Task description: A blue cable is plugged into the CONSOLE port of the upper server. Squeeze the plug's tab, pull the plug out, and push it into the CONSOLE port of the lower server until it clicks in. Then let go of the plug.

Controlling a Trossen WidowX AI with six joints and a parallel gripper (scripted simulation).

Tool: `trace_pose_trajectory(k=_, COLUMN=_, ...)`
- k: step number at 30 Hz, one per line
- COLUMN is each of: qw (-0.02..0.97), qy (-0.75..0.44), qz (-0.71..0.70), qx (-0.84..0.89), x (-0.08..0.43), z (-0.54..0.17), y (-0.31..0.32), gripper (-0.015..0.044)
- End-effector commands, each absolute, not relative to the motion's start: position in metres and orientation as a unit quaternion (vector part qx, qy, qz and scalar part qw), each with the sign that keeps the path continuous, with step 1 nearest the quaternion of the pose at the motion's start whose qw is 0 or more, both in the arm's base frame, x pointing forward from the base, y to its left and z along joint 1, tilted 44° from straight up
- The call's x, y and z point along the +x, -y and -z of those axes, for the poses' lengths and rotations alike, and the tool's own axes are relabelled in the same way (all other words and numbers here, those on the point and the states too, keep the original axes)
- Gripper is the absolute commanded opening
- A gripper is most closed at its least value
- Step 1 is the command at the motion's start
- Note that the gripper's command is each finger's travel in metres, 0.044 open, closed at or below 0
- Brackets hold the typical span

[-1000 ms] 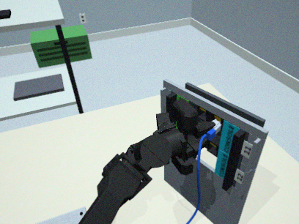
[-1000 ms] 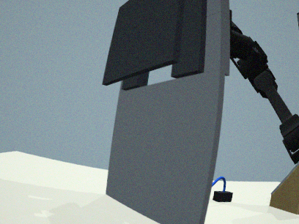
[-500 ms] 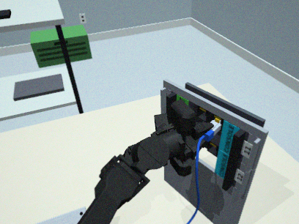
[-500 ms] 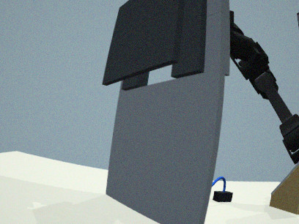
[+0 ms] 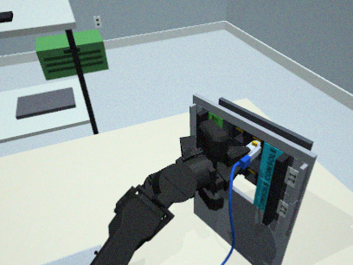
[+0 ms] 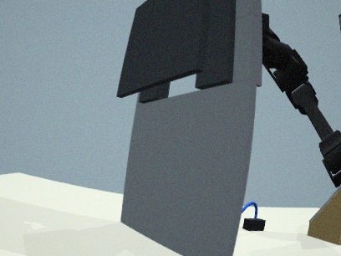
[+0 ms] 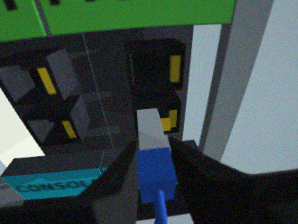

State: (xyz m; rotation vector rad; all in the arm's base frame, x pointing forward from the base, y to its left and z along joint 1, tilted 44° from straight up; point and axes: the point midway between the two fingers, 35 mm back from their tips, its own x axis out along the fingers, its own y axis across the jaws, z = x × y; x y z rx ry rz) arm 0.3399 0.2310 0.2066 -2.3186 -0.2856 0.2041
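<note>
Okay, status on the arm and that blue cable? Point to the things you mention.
Pincer (image 5: 243, 157) (image 7: 152, 144) shut on plug (image 5: 255, 149) (image 7: 155, 167). Blue cable (image 5: 230, 203) (image 6: 250, 204) (image 7: 160, 210) trailing from it. No obstruction visible at the plug; seating unclear.

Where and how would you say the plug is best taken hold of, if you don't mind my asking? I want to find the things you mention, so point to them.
I'd grip the plug's blue rear body (image 5: 245, 162) (image 7: 156, 172) by its two long sides, coming from the cable side. It is boxy, its pale front end points at the ports, and the blue cable (image 5: 231, 203) (image 7: 160, 212) trails from its back.

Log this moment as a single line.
end effector: shut on plug | plug: beside upper CONSOLE label, seating unclear | blue cable: trailing from plug | lower CONSOLE insertion: not done
</note>
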Motion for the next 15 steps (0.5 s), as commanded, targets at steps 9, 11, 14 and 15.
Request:
trace_pose_trajectory(k=9, qw=0.387, qy=0.113, qz=-0.08, qx=-0.912, x=0.3339, z=-0.2083, y=-0.2283, gripper=0.0)
trace_pose_trajectory(k=11, qw=0.387, qy=0.113, qz=-0.08, qx=-0.912, x=0.3332, z=-0.2085, y=-0.228, gripper=0.0)
trace_pose_trajectory(k=14, qw=0.387, qy=0.113, qz=-0.08, qx=-0.912, x=0.3321, z=-0.2088, y=-0.2274, gripper=0.0)
trace_pose_trajectory(k=15, qw=0.387, qy=0.113, qz=-0.08, qx=-0.912, x=0.3318, z=-0.2089, y=-0.2273, gripper=0.0)
